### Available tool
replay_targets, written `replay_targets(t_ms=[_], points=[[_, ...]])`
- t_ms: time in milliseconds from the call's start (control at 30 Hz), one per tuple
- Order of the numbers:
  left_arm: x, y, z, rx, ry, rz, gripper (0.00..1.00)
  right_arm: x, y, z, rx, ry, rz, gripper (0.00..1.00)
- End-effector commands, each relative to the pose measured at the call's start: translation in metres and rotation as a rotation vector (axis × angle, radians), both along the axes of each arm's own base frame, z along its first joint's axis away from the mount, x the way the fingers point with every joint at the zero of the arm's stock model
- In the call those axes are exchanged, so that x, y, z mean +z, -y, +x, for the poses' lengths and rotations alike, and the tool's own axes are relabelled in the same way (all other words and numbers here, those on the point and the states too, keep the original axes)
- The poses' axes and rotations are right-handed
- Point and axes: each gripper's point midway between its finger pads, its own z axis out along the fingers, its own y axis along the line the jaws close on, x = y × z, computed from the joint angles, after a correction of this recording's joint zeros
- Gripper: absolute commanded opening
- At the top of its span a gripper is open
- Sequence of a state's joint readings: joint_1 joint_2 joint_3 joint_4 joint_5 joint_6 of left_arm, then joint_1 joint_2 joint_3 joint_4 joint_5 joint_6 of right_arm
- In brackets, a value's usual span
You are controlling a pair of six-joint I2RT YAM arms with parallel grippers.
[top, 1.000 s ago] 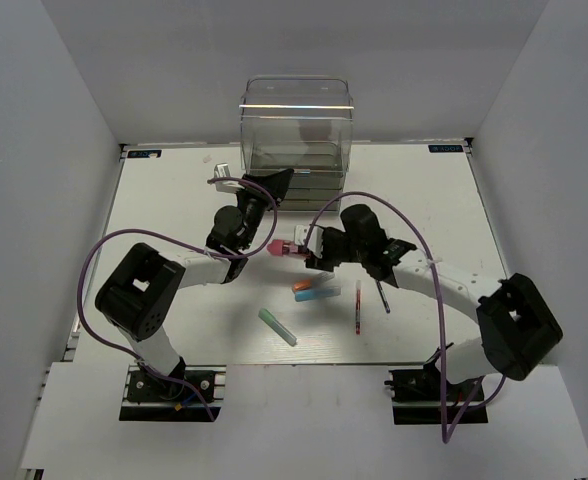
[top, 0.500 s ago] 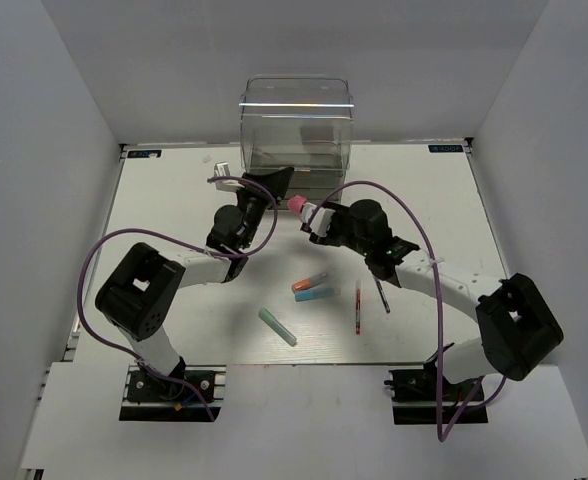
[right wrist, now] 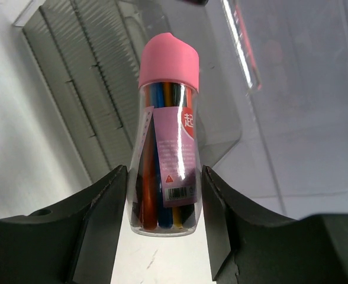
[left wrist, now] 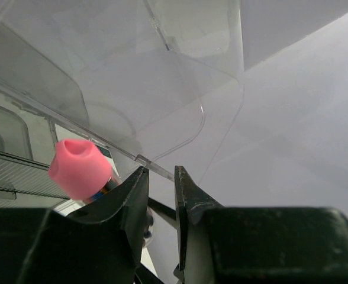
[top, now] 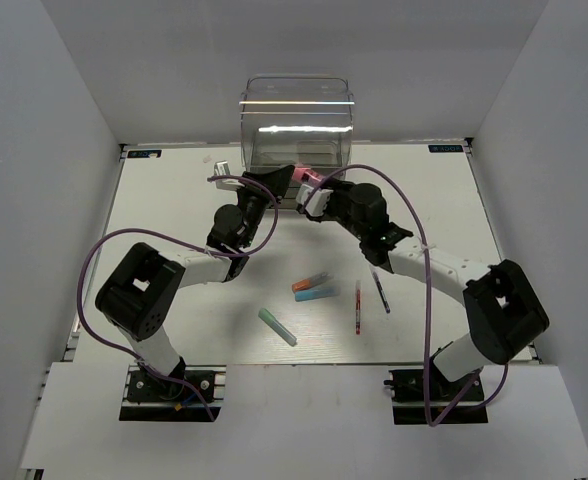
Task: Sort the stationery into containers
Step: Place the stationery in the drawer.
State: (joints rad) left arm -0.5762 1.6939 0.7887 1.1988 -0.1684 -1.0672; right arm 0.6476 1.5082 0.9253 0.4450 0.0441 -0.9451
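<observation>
Found the right end effector (top: 309, 197) clenched on the pink-capped tube (right wrist: 165, 148), gripping its clear body from both sides, cap pointing toward the organiser (top: 296, 130). Saw coloured sticks and a printed label through the tube wall. Placed the tube, from the top view, just in front of the organiser's drawers and not yet inside any compartment.

Noted the left end effector (left wrist: 159, 183) close beside it, up near the organiser's clear front, fingers drawn almost together with only a thin slit between. Spotted a clear plastic edge running toward that slit in the left wrist view, but could not tell a pinch on it from a mere near-closure.

Counted five pieces lying loose on the counter (top: 174, 230): orange-capped marker (top: 311, 283), light blue marker (top: 317, 294) just beside it, teal-green marker (top: 277, 326) nearer the bases, red pen (top: 357, 307) and dark pen (top: 381, 293) to the right. Made out nothing stored in the top compartment.

Judged the sort barely begun: one piece in hand at the organiser, five left to collect.
</observation>
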Motion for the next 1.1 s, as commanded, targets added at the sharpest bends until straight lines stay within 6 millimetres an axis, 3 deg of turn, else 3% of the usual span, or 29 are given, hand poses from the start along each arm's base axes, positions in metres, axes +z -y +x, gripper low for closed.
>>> replay_targets(t_ms=[0,200,467,867,1067], points=[[0.044,-0.004,-0.003,0.007,0.102,-0.073,0.35,0.063,-0.007,0.018,-0.006,0.205,0.054,0.0],[0.044,-0.004,-0.003,0.007,0.102,-0.073,0.35,0.065,-0.011,0.038,-0.029,0.276,-0.037,0.0],[0.046,-0.004,-0.004,0.007,0.11,-0.078,0.35,0.049,-0.01,0.051,-0.038,0.326,-0.155,0.0],[0.044,-0.004,-0.003,0.007,0.11,-0.078,0.35,0.04,-0.004,0.068,-0.017,0.385,-0.317,0.0],[0.044,-0.004,-0.003,0.007,0.11,-0.078,0.35,0.024,0.0,0.075,0.0,0.387,-0.421,0.0]])
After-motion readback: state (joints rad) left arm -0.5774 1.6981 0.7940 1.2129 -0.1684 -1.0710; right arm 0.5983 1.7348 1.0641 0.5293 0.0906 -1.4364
